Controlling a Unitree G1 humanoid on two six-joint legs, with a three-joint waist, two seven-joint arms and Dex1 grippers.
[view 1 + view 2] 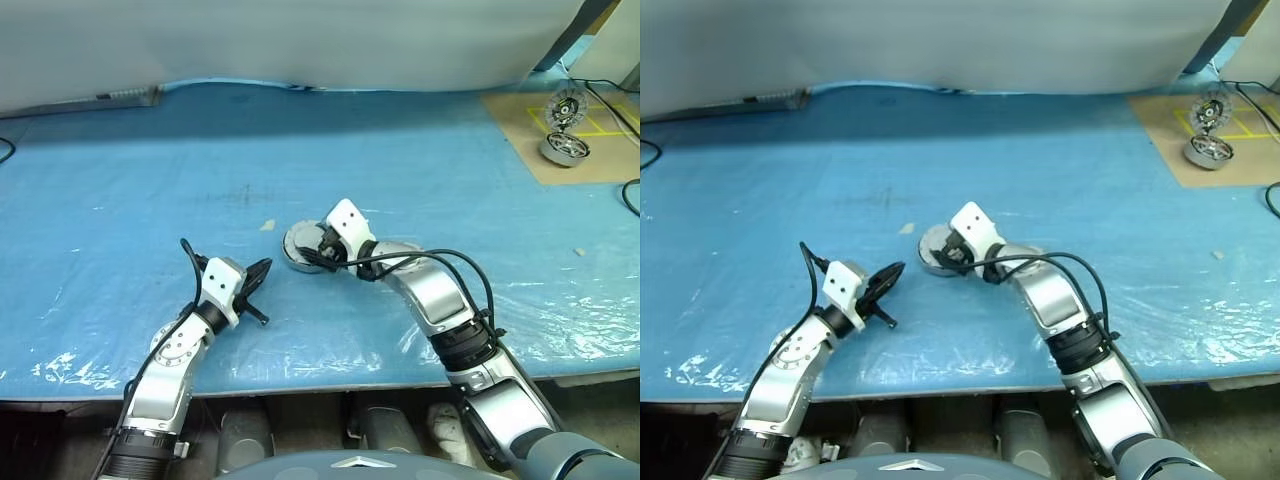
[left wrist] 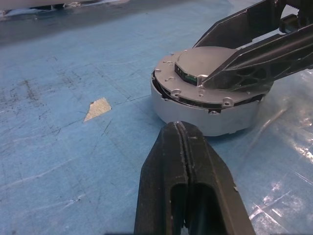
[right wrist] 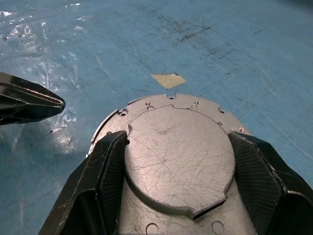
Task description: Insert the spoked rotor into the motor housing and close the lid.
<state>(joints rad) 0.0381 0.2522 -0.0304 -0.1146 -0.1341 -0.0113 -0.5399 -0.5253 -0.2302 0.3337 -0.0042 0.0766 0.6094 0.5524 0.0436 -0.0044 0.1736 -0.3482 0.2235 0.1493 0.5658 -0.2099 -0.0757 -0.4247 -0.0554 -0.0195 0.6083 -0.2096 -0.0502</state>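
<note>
- The lid (image 3: 178, 159) sits on top of the motor housing (image 2: 205, 110), slightly askew, at centre frame of the head views on the blue table cover (image 1: 150, 180).
- The right gripper (image 3: 178, 161) straddles the lid's raised hub, one finger on each side.
- The left gripper (image 2: 185, 147), fingers pressed together and empty, points at the housing wall from just beside it.
- A scrap of tape (image 2: 97, 107) lies near the housing.
- A second motor drum (image 1: 563, 148) stands on a cardboard sheet (image 1: 520, 130), upper right.

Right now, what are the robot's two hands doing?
Left gripper: shut, empty.
Right gripper: its fingers sit on either side of the lid on the housing.
</note>
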